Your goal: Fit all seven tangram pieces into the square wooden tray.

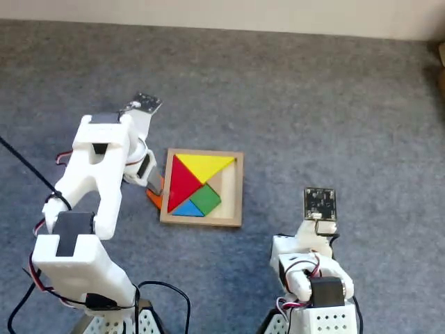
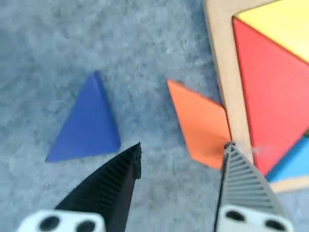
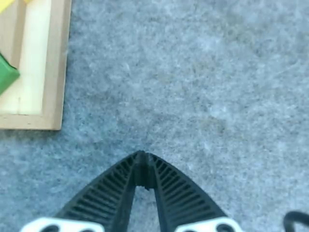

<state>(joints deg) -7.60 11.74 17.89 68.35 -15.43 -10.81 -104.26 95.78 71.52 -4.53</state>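
Left gripper (image 2: 182,145), orange parallelogram (image 2: 200,123) along tray (image 2: 217,48)

A grey carpet (image 1: 313,104) covers the work surface. A pale strip (image 1: 278,10) runs along its far side. A small brown thing (image 1: 441,54) sits at the carpet's edge.

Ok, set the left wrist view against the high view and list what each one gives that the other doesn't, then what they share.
Left wrist view: a dark blue triangle lying on the carpet, apart from the wooden tray, and the left gripper, open. High view: the right arm off to the tray's side, and a bare strip of tray floor beside the green piece. Shared: the tray, its red triangle, yellow triangle and light blue triangle, and the orange piece outside the rim.
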